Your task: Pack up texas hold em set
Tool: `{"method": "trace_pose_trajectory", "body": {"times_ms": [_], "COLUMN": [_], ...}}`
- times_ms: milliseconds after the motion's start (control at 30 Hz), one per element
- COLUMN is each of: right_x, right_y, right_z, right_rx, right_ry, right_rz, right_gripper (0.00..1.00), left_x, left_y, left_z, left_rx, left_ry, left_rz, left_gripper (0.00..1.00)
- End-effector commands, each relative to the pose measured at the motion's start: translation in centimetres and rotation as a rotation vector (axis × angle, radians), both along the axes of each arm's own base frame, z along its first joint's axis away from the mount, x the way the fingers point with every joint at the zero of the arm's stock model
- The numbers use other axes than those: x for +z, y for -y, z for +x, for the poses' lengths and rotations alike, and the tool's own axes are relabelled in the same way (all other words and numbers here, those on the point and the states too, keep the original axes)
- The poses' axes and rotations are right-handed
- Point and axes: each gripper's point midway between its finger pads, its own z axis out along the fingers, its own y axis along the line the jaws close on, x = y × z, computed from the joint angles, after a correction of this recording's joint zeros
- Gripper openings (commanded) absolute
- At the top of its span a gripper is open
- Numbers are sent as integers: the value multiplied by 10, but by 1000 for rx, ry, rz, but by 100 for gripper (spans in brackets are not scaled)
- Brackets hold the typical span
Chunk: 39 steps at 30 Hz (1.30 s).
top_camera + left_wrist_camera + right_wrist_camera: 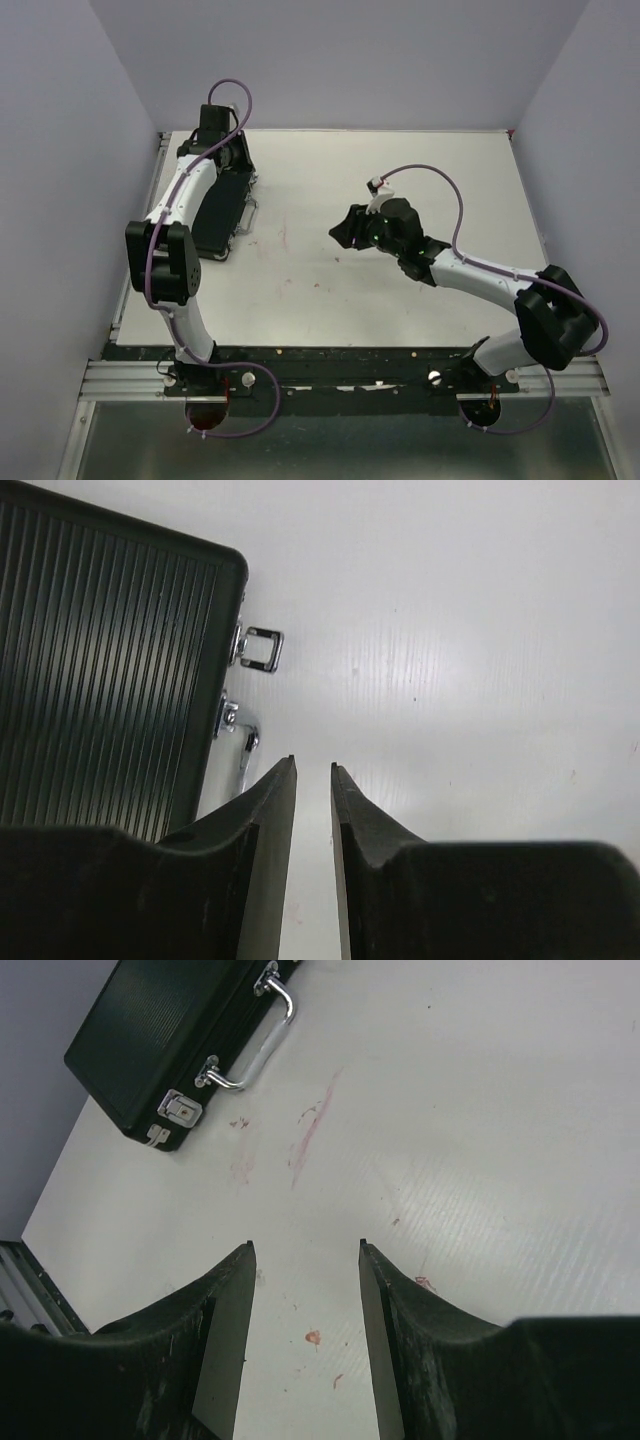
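black poker case [222,212] lay shut by table [400,300] left edge, far end hidden under left arm, contents unseen | left gripper [313,765] slightly parted, empty, beside latch [262,648] | right gripper [305,1245] parted, empty, mid-table

**Two white-and-black arms trailing purple cable**

The left arm [183,190] and the right arm [480,278] are wearing glossy white link shells between bulky black joint housings. A purple cable [240,100] is running along each. Small green lights [373,237] are glowing on the right wrist housing. The left gripper [313,765] and right gripper [305,1245] are showing matte black fingers [225,1320] tapering to thin tips, lightly scuffed.
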Motion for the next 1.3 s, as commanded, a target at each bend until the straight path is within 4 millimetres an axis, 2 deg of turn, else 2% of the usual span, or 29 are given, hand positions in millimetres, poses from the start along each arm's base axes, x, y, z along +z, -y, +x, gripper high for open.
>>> {"method": "trace_pose_trajectory", "body": {"times_ms": [0, 233, 467, 800, 1033, 1133, 1267], "right_x": [6, 10, 6, 2, -1, -2, -1], "right_y": [20, 32, 39, 41, 45, 45, 46], "right_z": [-3, -11, -16, -20, -25, -26, -26], "right_rx": [-28, -20, -21, -13, -15, -12, -16], "right_ry": [33, 50, 51, 37, 29, 24, 26], "right_rz": [-35, -40, -46, -44, -48, -51, -48], "right_gripper": [54, 54, 54, 54, 53, 54, 54], "left_x": [-15, -45, -60, -51, -39, -37, -44], "left_y": [15, 33, 31, 12, 15, 13, 8], "left_z": [29, 53, 57, 55, 63, 68, 71], "left_rx": [46, 64, 113, 231, 229, 242, 262], "left_ry": [-33, -88, -90, 7, 52, 49, 30], "left_rz": [-48, -73, -67, -47, -79, -73, -53], "left_gripper": [34, 34, 34, 35, 36, 40, 45]}}
